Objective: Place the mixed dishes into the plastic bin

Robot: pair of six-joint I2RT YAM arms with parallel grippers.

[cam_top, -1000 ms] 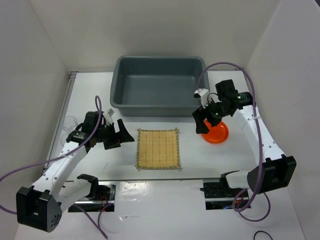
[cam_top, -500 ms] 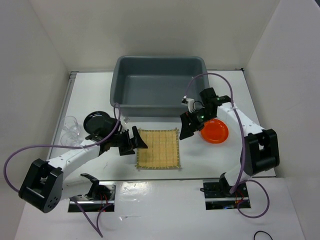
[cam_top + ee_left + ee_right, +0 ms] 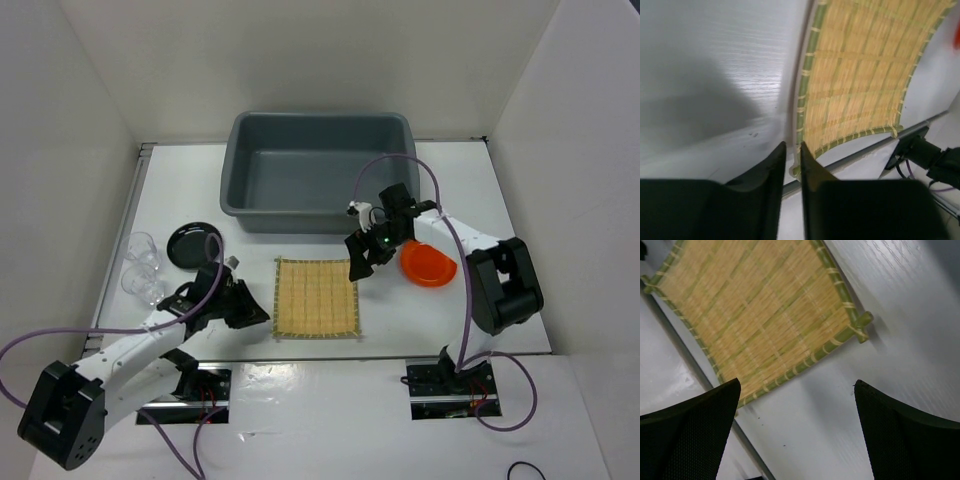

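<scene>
The square tan bamboo mat (image 3: 316, 297) (image 3: 860, 75) (image 3: 755, 315) lies flat on the white table in front of the grey plastic bin (image 3: 320, 217). My left gripper (image 3: 262, 316) (image 3: 792, 145) sits low at the mat's near left corner, its jaws drawn almost together with nothing in the slim gap. My right gripper (image 3: 358, 265) (image 3: 796, 385) hangs wide open beside the mat's far right corner, holding nothing. The orange dish (image 3: 430, 262) rests right of it. The black dish (image 3: 190, 243) and a clear cup (image 3: 143, 247) stand at the left.
A second clear cup (image 3: 138, 284) stands just in front of the first. A metal rail (image 3: 320, 357) (image 3: 865, 145) runs along the near table edge below the mat. White walls close in on both sides. The right arm's purple cable (image 3: 400, 160) loops over the bin's right front corner.
My left gripper's jaws went from wide open to nearly closed at the mat's near left corner. My right gripper moved left from the orange dish to the mat's far right corner, staying open.
</scene>
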